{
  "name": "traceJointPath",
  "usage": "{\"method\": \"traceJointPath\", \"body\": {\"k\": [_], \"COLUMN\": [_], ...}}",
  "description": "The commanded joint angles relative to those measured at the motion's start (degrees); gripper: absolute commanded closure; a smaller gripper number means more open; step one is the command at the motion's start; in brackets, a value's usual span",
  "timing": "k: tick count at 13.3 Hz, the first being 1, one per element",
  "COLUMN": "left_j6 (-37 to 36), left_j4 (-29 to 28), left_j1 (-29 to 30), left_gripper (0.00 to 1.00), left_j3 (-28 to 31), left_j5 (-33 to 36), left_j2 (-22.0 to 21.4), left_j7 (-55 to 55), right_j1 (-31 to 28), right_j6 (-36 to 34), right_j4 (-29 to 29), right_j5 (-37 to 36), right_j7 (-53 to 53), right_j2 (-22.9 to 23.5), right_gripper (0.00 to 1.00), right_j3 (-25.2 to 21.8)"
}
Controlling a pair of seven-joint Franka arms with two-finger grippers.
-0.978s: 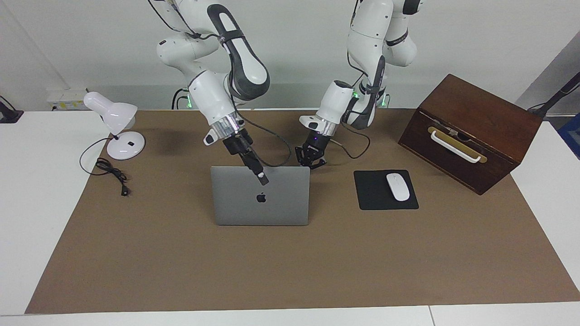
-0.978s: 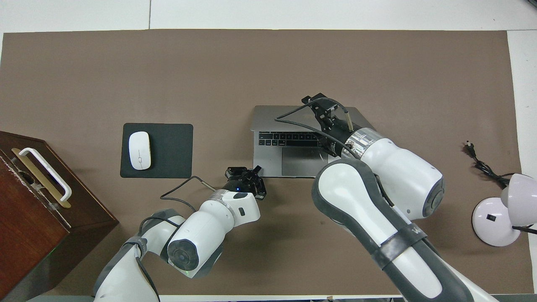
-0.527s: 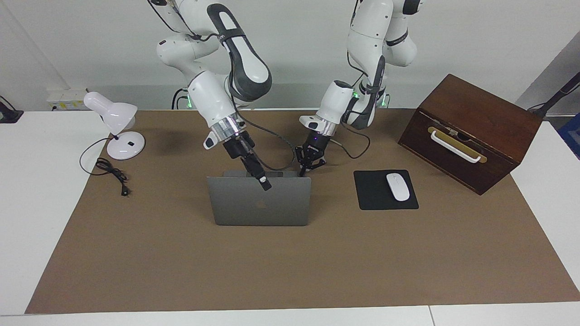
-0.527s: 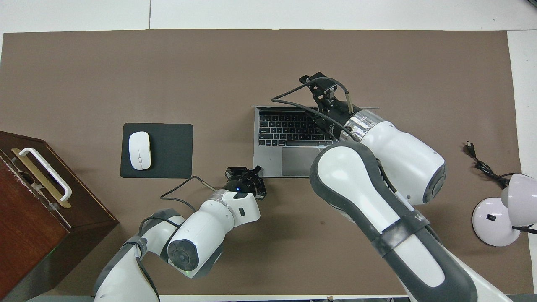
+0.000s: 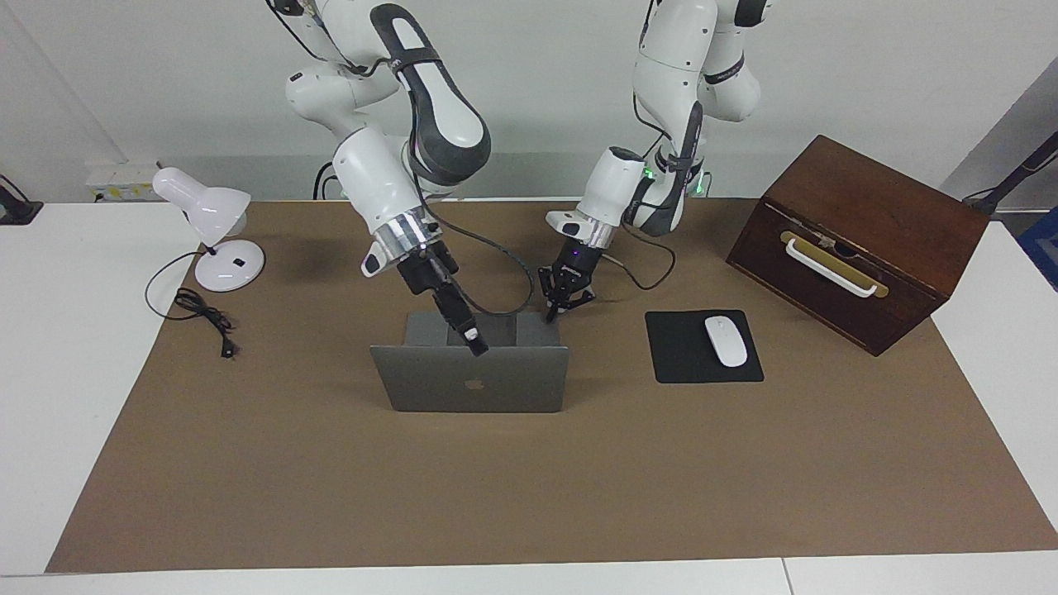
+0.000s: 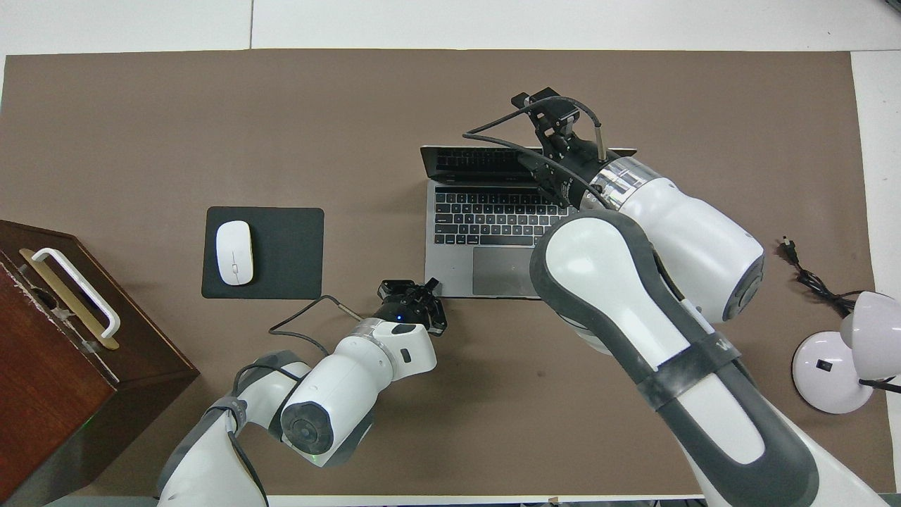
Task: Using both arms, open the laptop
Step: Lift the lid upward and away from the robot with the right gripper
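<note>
Over the last second the lid of the thin silver-grey metal laptop (image 5: 469,378) has swung from roughly upright to leaning well back away from the robots, so the dark keyboard and grey trackpad now lie fully exposed in the overhead view; by my judgement the opening is essentially done, with only a little travel left. The laptop sits mid-table on the brown mat, beside the black mouse pad (image 6: 281,251) with its white mouse (image 6: 234,242). The right gripper (image 5: 473,340) has followed the lid's top edge up and back and rests at it; it appears to be pushing rather than pinching, though I cannot tell how its fingers stand. The left gripper (image 5: 562,306) has its fingertips closed together, empty, pressing on the base's corner nearest the left arm to keep it down.
</note>
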Motion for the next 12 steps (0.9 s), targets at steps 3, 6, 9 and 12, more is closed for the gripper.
{"method": "traceJointPath", "body": {"k": [3,6,9,12], "left_j6": [0.88,0.88,0.88,0.97], "left_j4": [1.04,1.04,1.04,1.04], "left_j1": [0.14,0.14,0.14,0.14], "left_gripper": [1.00,1.00,1.00,1.00], "left_j3": [0.71,0.71,0.71,0.71], "left_j5": [-0.43,-0.43,-0.43,-0.43], "left_j2": [2.99,2.99,2.99,2.90], "left_j7": [1.63,1.72,1.72,1.72], "right_j1": [-1.14,-1.49,-0.71,3.06], "right_j6": [0.97,0.80,0.36,0.62], "right_j4": [4.50,5.82,5.65,4.42], "right_j5": [2.14,1.78,2.22,2.40], "right_j7": [-3.05,-2.88,-1.92,7.11], "right_j2": [2.83,3.36,3.27,2.05], "right_gripper": [0.00,0.00,0.00,0.00], "right_j3": [0.44,0.44,0.53,0.53]}}
